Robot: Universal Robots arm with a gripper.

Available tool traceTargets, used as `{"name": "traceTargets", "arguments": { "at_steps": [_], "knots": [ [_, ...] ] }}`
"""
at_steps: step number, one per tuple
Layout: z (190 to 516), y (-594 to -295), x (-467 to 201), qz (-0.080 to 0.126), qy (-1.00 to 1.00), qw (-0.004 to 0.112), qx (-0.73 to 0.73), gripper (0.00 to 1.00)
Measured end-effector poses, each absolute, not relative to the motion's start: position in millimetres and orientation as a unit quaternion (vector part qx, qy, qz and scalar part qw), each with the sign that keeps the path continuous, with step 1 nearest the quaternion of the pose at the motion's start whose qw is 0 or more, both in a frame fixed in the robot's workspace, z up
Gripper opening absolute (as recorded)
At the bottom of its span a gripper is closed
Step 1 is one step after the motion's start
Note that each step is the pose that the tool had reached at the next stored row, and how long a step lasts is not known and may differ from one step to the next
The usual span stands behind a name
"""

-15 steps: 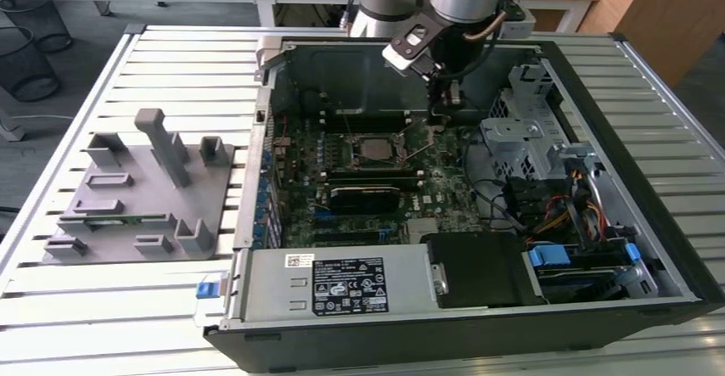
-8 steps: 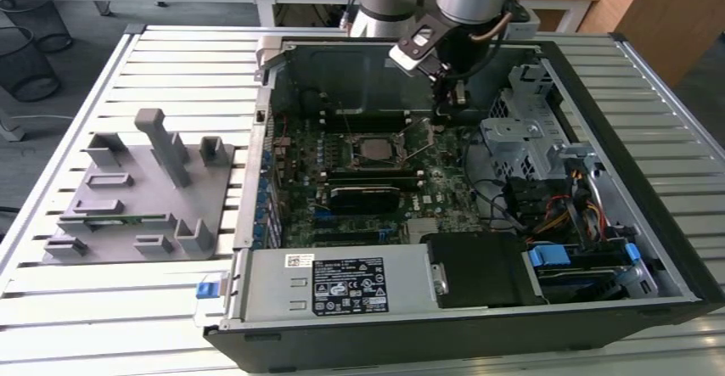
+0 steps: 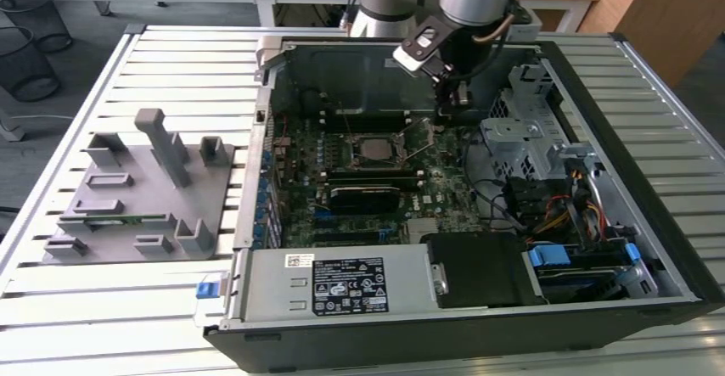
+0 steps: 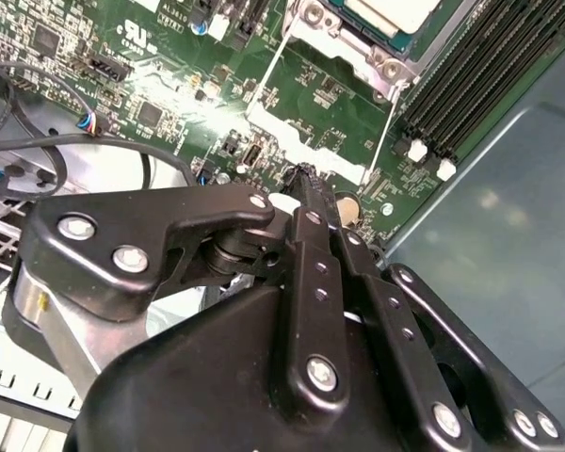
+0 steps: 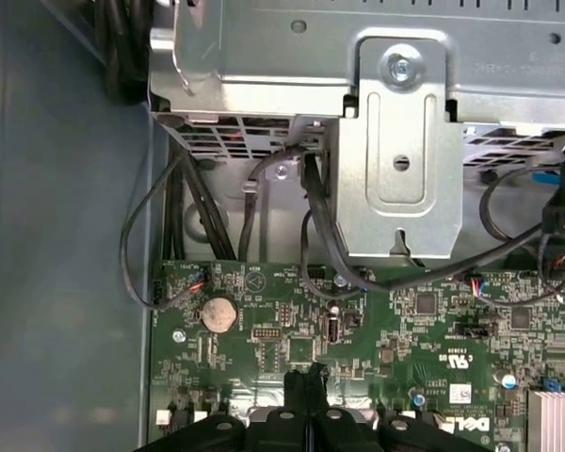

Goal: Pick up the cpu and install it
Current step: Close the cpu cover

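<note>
Exterior view's left: grey moulded tray (image 3: 136, 193) on slatted white surface (image 3: 91, 308), with upright posts and open slots. Thin green strip (image 3: 127, 218) lying in one slot.

Centre: open computer case (image 3: 663, 249) flat on the surface. Inside: green motherboard (image 3: 362, 215) and a labelled silver box (image 3: 328, 283) at the near end.

cpu (image 3: 372, 147): small flat square with silver-grey metal top, seated in the black socket (image 3: 353, 148) mid-board, level with it. In the second wrist view (image 4: 381, 11): pale metal top with a thin edge, cut off by the picture border. Hinged metal frame (image 4: 348, 56) standing open beside it; black memory slots (image 4: 480, 75) alongside.

Just to the right of the cpu in the exterior view: gripper (image 3: 456, 109) low inside the case, over the board, apart from the cpu. In both wrist views (image 4: 306, 179) (image 5: 306, 379): fingers pressed together, nothing seen between them. Contact with the board: cannot tell.

Exterior view's right: grey metal drive cage (image 3: 515, 130), with coloured cables (image 3: 549, 215) below it. First wrist view: coin cell (image 5: 218, 314) on the board, near the black leads (image 5: 179, 207).
</note>
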State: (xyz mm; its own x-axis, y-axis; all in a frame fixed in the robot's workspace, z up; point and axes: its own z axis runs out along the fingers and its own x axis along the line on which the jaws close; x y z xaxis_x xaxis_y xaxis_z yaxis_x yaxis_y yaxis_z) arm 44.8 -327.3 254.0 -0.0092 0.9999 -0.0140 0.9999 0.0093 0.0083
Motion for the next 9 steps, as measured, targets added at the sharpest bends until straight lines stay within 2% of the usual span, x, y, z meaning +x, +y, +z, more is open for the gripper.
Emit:
{"name": "traceTargets", "arguments": {
  "at_steps": [9],
  "knots": [
    [248.8,-325.1,50.4,-0.003,0.710,0.007,0.704,0.11]
  ]
}}
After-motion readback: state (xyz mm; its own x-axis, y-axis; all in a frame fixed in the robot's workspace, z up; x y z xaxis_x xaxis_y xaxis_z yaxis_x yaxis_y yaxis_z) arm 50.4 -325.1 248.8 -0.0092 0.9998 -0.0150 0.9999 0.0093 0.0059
